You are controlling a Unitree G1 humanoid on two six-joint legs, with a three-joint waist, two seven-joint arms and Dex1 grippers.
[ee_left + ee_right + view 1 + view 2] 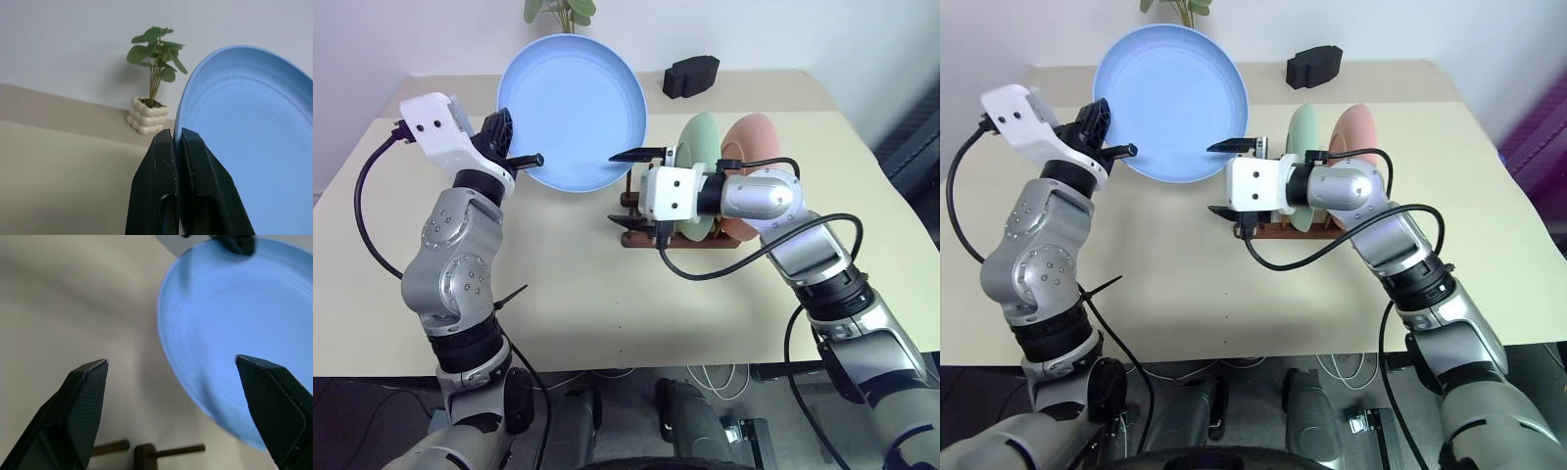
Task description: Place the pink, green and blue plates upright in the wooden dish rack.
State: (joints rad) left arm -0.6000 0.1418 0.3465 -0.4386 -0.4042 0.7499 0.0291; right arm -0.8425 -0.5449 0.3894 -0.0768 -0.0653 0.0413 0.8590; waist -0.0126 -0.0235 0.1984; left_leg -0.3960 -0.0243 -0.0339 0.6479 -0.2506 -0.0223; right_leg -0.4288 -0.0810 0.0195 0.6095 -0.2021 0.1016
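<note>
Three plates are on view, one of each colour, along with one rack, one black block and one potted plant.

Nearest, the right pincer (628, 188) stands wide apart with nothing between its fingers; one finger points toward the lower rim of the blue plate, the other lies low in front of the wooden dish rack (636, 233). In the right wrist view the two fingers frame the plate's rim without touching it, and two of the rack's pegs show below.

The left pincer (516, 157) is closed tight on the rim of the blue plate (573, 108), its two fingers pinching the edge from both faces, as the left wrist view shows. The plate is held up off the table (558, 284), standing on edge, its hollow face turned toward the robot and its flat plane running roughly left to right.

Behind the right pincer, the rack sits on the table and carries two plates upright on edge: the green plate (697, 147) in front, toward the robot's left, and the pink plate (754, 142) just beside it to the right. Both face left, nearly parallel to each other.

Farther back lies the black block (690, 75), and at the far edge, by the wall, the plant (154, 49) in a white pot.
</note>
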